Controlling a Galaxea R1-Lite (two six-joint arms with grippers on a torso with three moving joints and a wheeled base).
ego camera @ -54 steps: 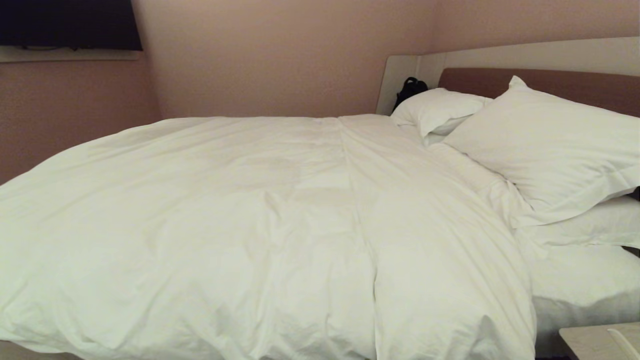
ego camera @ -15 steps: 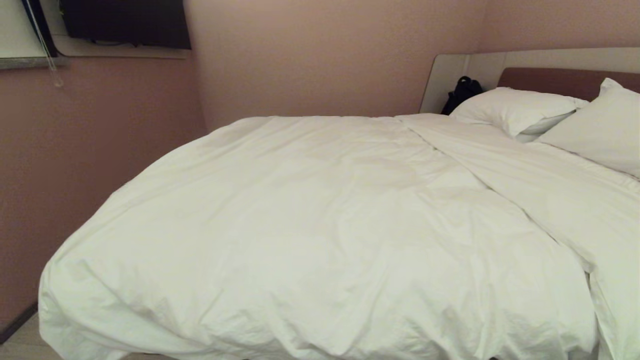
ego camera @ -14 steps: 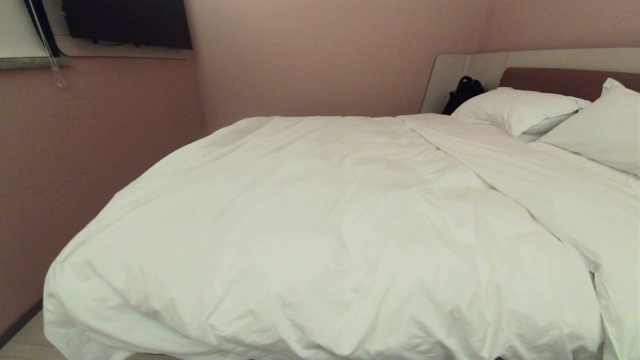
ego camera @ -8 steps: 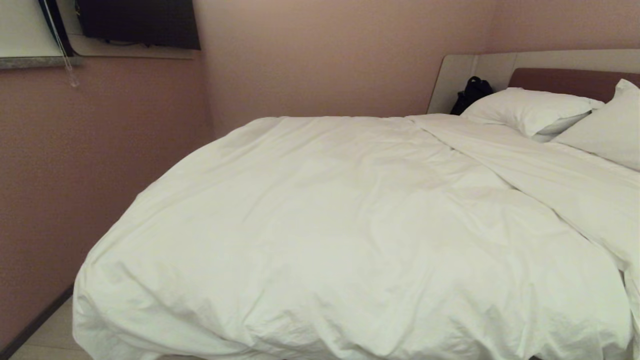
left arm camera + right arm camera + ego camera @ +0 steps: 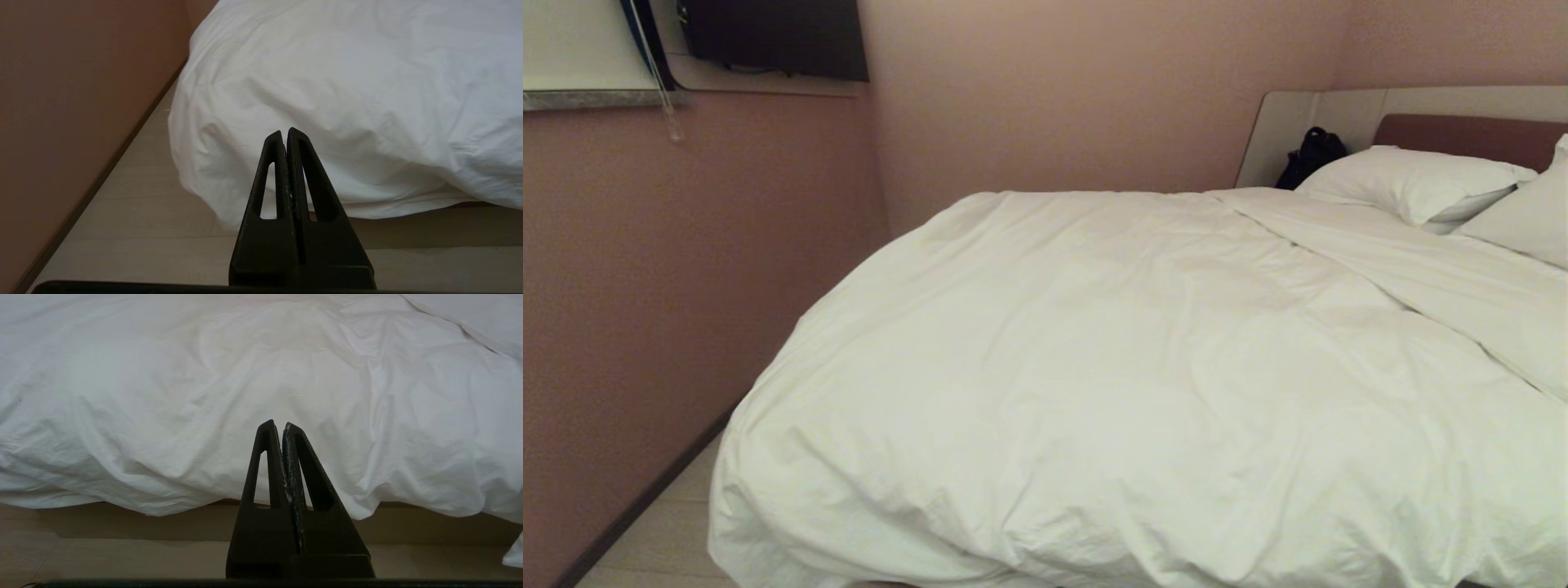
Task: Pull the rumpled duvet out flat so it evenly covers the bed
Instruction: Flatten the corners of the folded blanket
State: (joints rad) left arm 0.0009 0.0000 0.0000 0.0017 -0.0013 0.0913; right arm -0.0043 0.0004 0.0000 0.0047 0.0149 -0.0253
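One big change is in the whole head view: the scene has slid to the right since a few seconds ago, so the camera has turned or driven toward the foot corner of the bed (image 5: 1462,131) by the pink wall; the bedding itself has not moved. Now this corner and a strip of floor (image 5: 662,531) come into view on the left, while the pillows (image 5: 1405,180) are pushed to the right border and one is cut off there.

The duvet (image 5: 1143,367) lies over nearly all the mattress, puffy and creased, with a long fold running from the far side toward the right. Its near edge hangs over the side, close to the floor. My judgement is that the robot is taking a new position at the corner, to pull from there; no pull is begun.

Both arms are out of the head view. In the left wrist view the left gripper (image 5: 285,132) has its jaws pressed together, empty, apart from the hanging corner of the duvet in front of it. The right gripper (image 5: 278,425) is the same, jaws together and empty, before the duvet's side edge.

Hidden things: the sheet and mattress are covered, the platform base is only a dark shadow under the hem, and the small black thing (image 5: 1311,157) at the headboard I cannot identify.
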